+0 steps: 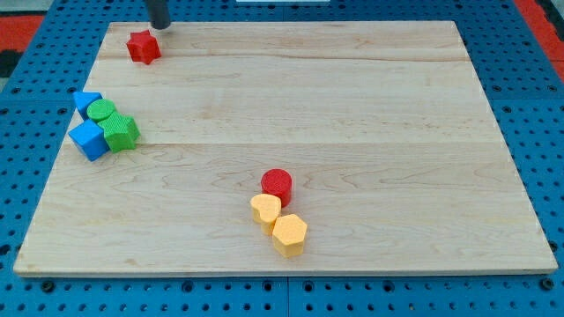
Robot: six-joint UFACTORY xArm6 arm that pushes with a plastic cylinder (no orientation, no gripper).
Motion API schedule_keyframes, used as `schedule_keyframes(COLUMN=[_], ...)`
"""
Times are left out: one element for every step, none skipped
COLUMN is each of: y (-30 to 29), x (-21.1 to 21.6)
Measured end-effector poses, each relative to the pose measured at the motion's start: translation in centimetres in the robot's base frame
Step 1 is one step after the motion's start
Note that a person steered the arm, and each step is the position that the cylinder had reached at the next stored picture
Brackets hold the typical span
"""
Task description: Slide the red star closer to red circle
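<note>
The red star (143,47) lies near the board's top left corner. The red circle (277,184) stands low in the middle of the board, far from the star, down and to the view's right. My tip (160,25) is at the top edge of the board, just up and right of the red star, a small gap apart from it.
One of two yellow blocks (266,210) (289,234) touches the red circle from below. At the left edge a cluster holds a blue block (85,102), a green circle (102,111), a green star (121,133) and a blue cube (89,140). The wooden board (370,114) lies on a blue pegboard.
</note>
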State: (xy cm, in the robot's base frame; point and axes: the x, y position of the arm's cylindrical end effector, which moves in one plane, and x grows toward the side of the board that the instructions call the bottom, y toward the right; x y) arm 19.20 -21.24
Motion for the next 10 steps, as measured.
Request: schedule_keyframes(y=[-1.5, 0.0, 4.0, 4.1, 2.2, -1.4, -1.7, 3.8, 7.9, 6.7], x=[2.1, 5.1, 7.0, 9.2, 6.9, 6.3, 8.6, 10.8, 14.4, 14.2])
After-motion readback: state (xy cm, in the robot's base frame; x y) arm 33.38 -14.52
